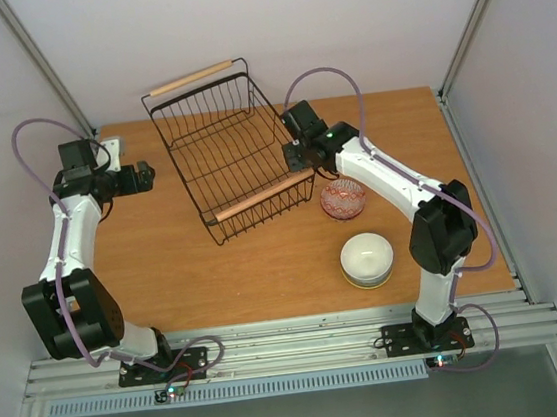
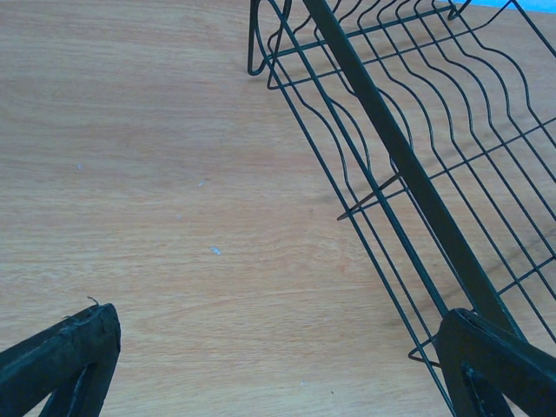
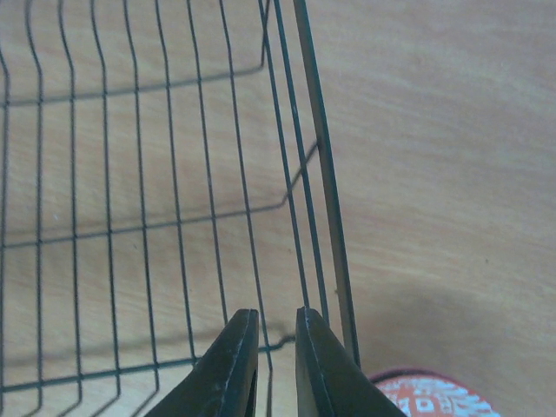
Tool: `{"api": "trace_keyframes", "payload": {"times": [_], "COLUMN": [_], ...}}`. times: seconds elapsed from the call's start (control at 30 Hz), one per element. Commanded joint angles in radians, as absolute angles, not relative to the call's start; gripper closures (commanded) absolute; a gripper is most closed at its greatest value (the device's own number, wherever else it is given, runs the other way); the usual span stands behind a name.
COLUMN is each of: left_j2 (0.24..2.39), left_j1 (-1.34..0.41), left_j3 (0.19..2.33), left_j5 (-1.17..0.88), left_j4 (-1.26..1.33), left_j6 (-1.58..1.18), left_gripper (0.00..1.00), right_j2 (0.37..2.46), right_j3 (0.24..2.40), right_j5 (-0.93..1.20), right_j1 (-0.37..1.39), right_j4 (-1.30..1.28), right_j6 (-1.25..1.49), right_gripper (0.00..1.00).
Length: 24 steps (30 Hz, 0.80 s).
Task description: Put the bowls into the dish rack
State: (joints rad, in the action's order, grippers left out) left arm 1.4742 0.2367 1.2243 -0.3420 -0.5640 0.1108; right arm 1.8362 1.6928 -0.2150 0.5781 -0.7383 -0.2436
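**Step in hand: positioning the rack**

1. We find the left gripper (image 1: 146, 175) spread to its widest, holding nothing, above the bare table (image 1: 217, 286) just beside the rack's left wall.
2. The dish rack (image 1: 223, 159) stands mid-table, skewed to the table edges, with no bowl inside it.
3. The right gripper (image 3: 276, 343) is at the rack's right wall. Its fingers are pressed nearly together, and the wrist view shows a thin wall wire running into the gap, so we judge that it is pinching that wire.
4. We advise moving the rack slowly and keeping it flat on the table, since a single wire gives a narrow hold and may slip or twist.
5. We keep the travel clear of the red-patterned bowl (image 1: 343, 199), which sits just beside the rack's near right corner.
6. The white bowl (image 1: 366, 256) is farther off, toward the near edge.

**Count**

- Dish rack: one, with two wooden handles (image 1: 262, 197).
- Bowls in plain view: two, both on the table to the right of the rack.
- A yellowish edge shows under the white bowl. We cannot tell whether it is another bowl.
- Grippers: two.
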Motion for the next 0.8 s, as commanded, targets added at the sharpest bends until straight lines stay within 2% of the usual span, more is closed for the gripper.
{"api": "trace_keyframes", "payload": {"times": [0.0, 0.33, 0.77], "left_j2": [1.487, 1.499, 1.49], "left_j1": [0.244, 0.244, 0.245], "left_j3": [1.213, 1.206, 1.19], "left_j5": [-0.367, -0.357, -0.323], "left_j4": [-0.518, -0.508, -0.489], "left_j6": [0.097, 0.081, 0.08], "left_gripper": [0.01, 0.01, 0.01], "right_j2": [1.808, 1.731, 1.632], "right_j3": [1.642, 1.532, 1.432], "right_j5": [-0.218, -0.133, -0.257], "right_j1": [0.581, 0.62, 0.836], "right_j4": [-0.764, -0.784, -0.827], "right_j6": [-0.235, -0.203, -0.135], "right_gripper": [0.85, 0.9, 0.9]}}
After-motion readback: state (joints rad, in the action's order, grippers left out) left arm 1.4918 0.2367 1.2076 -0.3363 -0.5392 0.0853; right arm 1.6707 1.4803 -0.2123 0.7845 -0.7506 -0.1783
